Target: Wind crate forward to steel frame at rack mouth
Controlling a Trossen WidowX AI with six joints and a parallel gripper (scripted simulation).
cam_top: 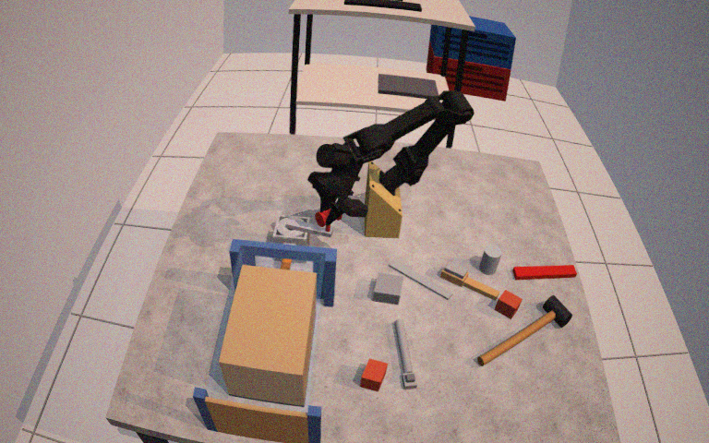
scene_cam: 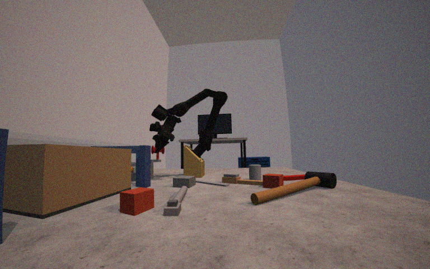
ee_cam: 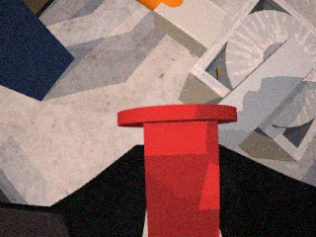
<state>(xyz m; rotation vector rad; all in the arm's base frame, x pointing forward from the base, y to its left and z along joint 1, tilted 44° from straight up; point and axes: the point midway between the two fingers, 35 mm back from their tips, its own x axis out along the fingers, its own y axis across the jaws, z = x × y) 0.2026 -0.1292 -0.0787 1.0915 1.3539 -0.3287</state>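
My gripper (cam_top: pixel 331 216) (scene_cam: pixel 157 150) (ee_cam: pixel 176 154) is shut on the red grip (cam_top: pixel 321 218) (scene_cam: pixel 157 154) (ee_cam: pixel 182 138) of the winch handle. The handle's grey arm (cam_top: pixel 311 228) (ee_cam: pixel 267 84) lies across the top of the winch (cam_top: pixel 277 233) (ee_cam: pixel 210 77); its key is hidden. The grip stands on the robot-base side of the winch. The tan crate (cam_top: pixel 271 318) (scene_cam: pixel 85 177) sits flat in the rack, behind the blue steel frame (cam_top: pixel 284 247) (scene_cam: pixel 144 165) (ee_cam: pixel 30 54). A short orange strap (cam_top: pixel 285 264) shows between crate and frame; the exact gap is unclear.
A grey block (cam_top: pixel 388 289) (scene_cam: pixel 183 181), a grey wrench-like tool (cam_top: pixel 402 347) and a red block (cam_top: pixel 374 374) (scene_cam: pixel 136 201) lie right of the rack. Farther right are a mallet (cam_top: pixel 517 338) (scene_cam: pixel 286 189), a grey cylinder (cam_top: pixel 490 261) and a red bar (cam_top: pixel 545 271).
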